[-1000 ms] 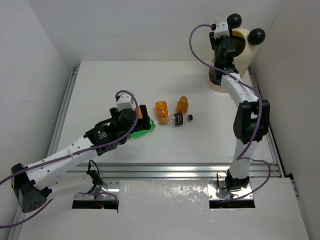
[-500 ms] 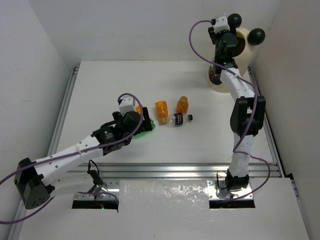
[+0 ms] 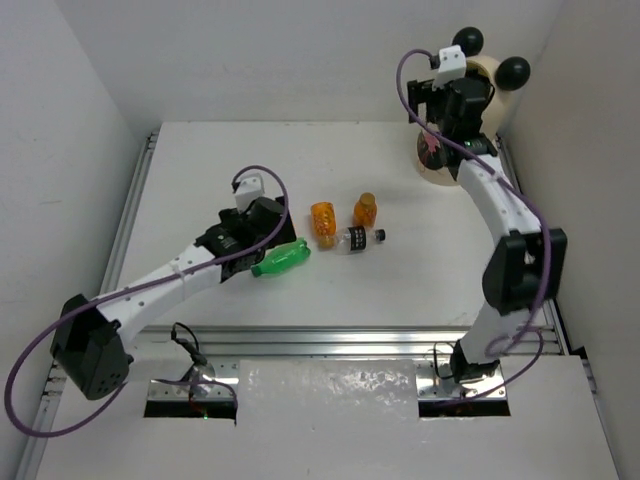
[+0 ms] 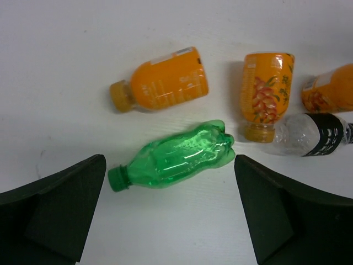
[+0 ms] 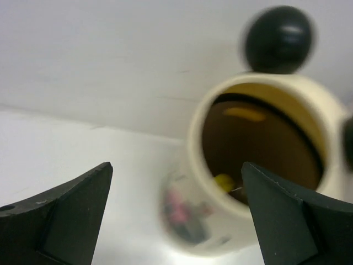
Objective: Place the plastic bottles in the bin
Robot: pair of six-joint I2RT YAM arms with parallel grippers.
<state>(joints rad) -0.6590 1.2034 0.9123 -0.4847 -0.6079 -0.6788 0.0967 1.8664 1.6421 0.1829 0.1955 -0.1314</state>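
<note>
A green bottle (image 4: 174,157) lies on its side on the table, just ahead of my open left gripper (image 4: 171,199), whose fingers are still well above the table. Beyond it lie three orange bottles (image 4: 160,85) (image 4: 266,91) (image 4: 331,91) and a clear black-labelled bottle (image 4: 311,135). From above, the green bottle (image 3: 281,258), two orange bottles (image 3: 322,222) (image 3: 365,209) and the clear one (image 3: 360,238) show. My right gripper (image 5: 176,182) hangs open and empty before the cream bin (image 5: 193,138). Something yellow (image 5: 223,181) lies inside the bin.
The bin (image 3: 440,165) stands at the back right corner with two black ball ears (image 3: 514,72) (image 3: 468,40), close to the right wall. Aluminium rails (image 3: 125,230) run along the table's left, right and near edges.
My right gripper has opened wide at the bin's mouth and its arm has swung right. My left gripper has come lower, and from above the green bottle now lies uncovered.
</note>
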